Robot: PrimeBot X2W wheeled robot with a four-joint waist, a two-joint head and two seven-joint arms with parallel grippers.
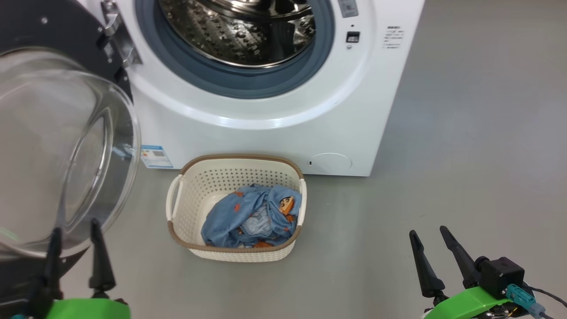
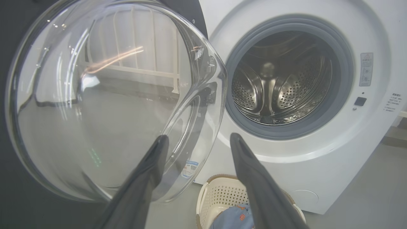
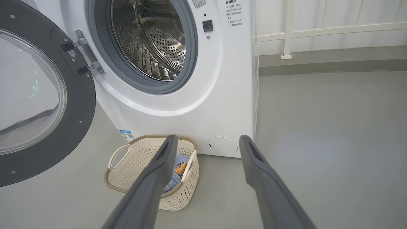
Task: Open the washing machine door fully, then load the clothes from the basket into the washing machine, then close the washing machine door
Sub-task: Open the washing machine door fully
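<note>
The washing machine door (image 1: 66, 155) stands swung wide at the left edge of the washing machine (image 1: 274, 133). The clothes (image 1: 252, 217) lie in the basket (image 1: 234, 170) on the floor at the machine's front edge, near a blue label sticker (image 1: 156, 156) whose print is too small to read. The left gripper (image 1: 74, 226) and right gripper (image 1: 428, 230) both stand wide, holding nothing.

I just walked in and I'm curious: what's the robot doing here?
The robot is doing laundry. The washing machine door is open and the drum looks empty. The clothes lie in the basket before the washing machine. The left gripper, near the door, and the right gripper are both open, holding nothing.
</note>
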